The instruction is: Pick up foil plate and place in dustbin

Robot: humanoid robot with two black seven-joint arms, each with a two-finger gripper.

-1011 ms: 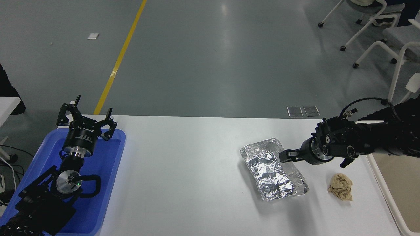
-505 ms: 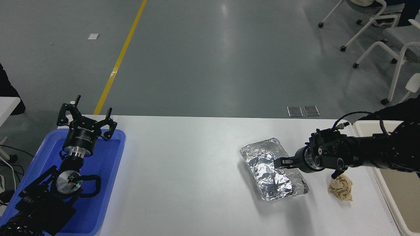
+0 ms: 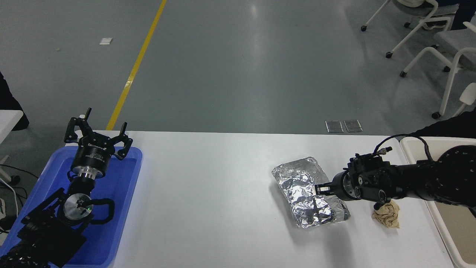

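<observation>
Foil plate (image 3: pixel 310 197), crinkled silver, flat on table; right tool (image 3: pixel 320 189) over it, grip unclear.

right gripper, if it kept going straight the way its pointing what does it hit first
The right gripper points left, its fingertips at the foil plate's right rim. Going straight on, it would most likely meet the crinkled foil first, though its height above the plate is unclear from this view.

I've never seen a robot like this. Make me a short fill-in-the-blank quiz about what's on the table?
1. The right gripper reaches over the shiny ____ plate.
2. The left gripper is parked above a tray coloured ____.
3. The crumpled paper ball is ____ in colour.

Missing words: foil; blue; tan
</observation>
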